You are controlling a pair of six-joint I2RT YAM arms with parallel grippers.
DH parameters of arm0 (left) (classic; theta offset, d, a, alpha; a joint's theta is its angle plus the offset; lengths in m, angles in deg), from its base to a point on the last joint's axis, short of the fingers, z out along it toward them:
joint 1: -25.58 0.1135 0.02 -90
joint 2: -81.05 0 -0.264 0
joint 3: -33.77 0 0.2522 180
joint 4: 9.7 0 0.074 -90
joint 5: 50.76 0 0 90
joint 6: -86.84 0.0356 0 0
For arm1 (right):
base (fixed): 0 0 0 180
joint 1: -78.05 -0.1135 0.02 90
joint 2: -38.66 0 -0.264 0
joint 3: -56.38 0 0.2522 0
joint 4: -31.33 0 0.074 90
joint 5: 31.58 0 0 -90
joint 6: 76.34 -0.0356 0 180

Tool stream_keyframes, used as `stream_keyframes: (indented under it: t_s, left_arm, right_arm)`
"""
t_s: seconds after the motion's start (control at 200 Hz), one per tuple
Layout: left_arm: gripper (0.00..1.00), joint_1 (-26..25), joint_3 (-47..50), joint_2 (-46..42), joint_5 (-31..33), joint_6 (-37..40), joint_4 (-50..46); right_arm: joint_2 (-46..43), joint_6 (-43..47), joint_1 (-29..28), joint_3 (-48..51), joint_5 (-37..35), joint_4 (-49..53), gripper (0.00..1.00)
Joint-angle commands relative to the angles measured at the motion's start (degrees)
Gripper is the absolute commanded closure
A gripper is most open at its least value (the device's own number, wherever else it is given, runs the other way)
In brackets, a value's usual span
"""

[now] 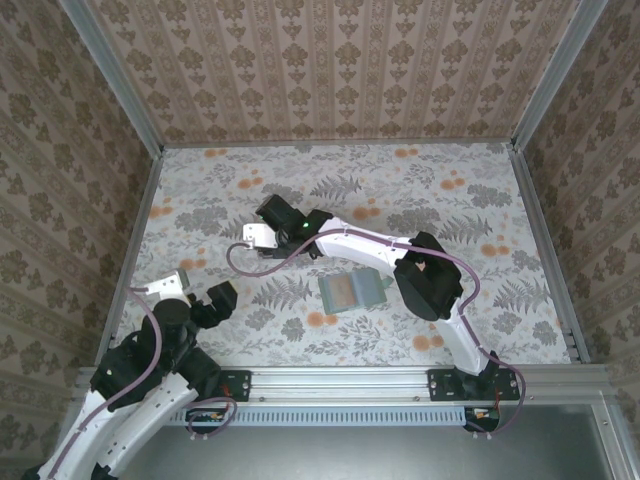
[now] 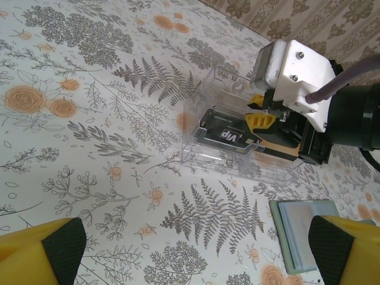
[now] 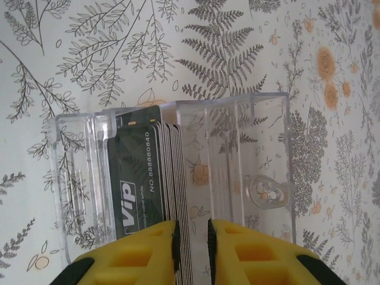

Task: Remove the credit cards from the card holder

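Observation:
The card holder [image 1: 350, 292], a flat grey-green wallet, lies open on the table mid-right; its edge [image 2: 304, 234] shows pale layers. Black credit cards [image 3: 148, 172] marked VIP stand stacked on edge in a clear plastic box [image 3: 261, 148], also visible in the left wrist view as cards [image 2: 228, 133] in the box [image 2: 205, 119]. My right gripper [image 3: 191, 237] hovers above that box, jaws a narrow way apart, the stack's outer edge below its left pad, nothing pinched. From above it [image 1: 265, 240] hangs left of the holder. My left gripper [image 2: 196, 261] is wide open and holds nothing.
The floral tablecloth [image 1: 400, 190] covers the whole table, walled by patterned panels. My left gripper [image 1: 195, 292] hovers at the near left. The right arm [image 1: 420, 275] bends just right of the card holder. Bare cloth lies at the back and far right.

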Motion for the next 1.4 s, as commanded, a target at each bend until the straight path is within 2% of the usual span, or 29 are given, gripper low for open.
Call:
stream_keyframes:
  t_s: [0.0,0.175,0.43,0.57,0.675,0.755,0.85,1.01,1.195,1.395]
  left_arm:
    - [0.00,0.3,0.7,0.9,-1.2,0.6,1.9]
    - [0.00,0.3,1.8,3.9,-3.9,0.9,5.4]
    - [0.00,0.3,6.5,11.1,-11.7,-1.2,16.4]
    - [0.00,0.4,9.4,17.3,-16.7,-3.3,24.7]
    - [0.00,0.1,11.3,23.1,-20.5,-5.4,32.1]
    - [0.02,-0.6,11.8,28.2,-21.8,-6.6,37.1]
    - [0.03,-3.0,11.2,34.4,-21.6,-7.6,42.0]
    - [0.05,-6.9,7.6,46.4,-20.9,-7.9,46.7]
    - [0.09,-8.9,3.9,57.2,-22.6,-7.9,51.3]
    - [0.19,-9.7,1.5,64.3,-24.3,-7.5,53.4]
  right_arm:
    - [-5.4,-5.6,0.4,3.3,1.4,-3.1,0.76]
    - [-14.8,-15.9,0.9,12.6,4.1,-8.2,0.76]
    - [-31.2,-40.2,4.9,33.0,5.3,-16.9,0.74]
    - [-39.2,-55.8,9.6,43.7,7.5,-18.1,0.70]
    - [-42.6,-64.4,14.6,48.6,13.9,-14.1,0.70]
    - [-44.5,-66.9,16.8,53.7,16.9,-14.8,0.70]
    - [-47.8,-68.6,17.2,59.7,16.5,-16.0,0.72]
    - [-47.9,-71.3,17.7,65.8,14.1,-15.9,0.78]
    - [-46.5,-72.3,18.0,68.6,10.2,-16.2,0.81]
    - [-43.4,-72.4,18.0,69.5,6.5,-16.9,0.80]
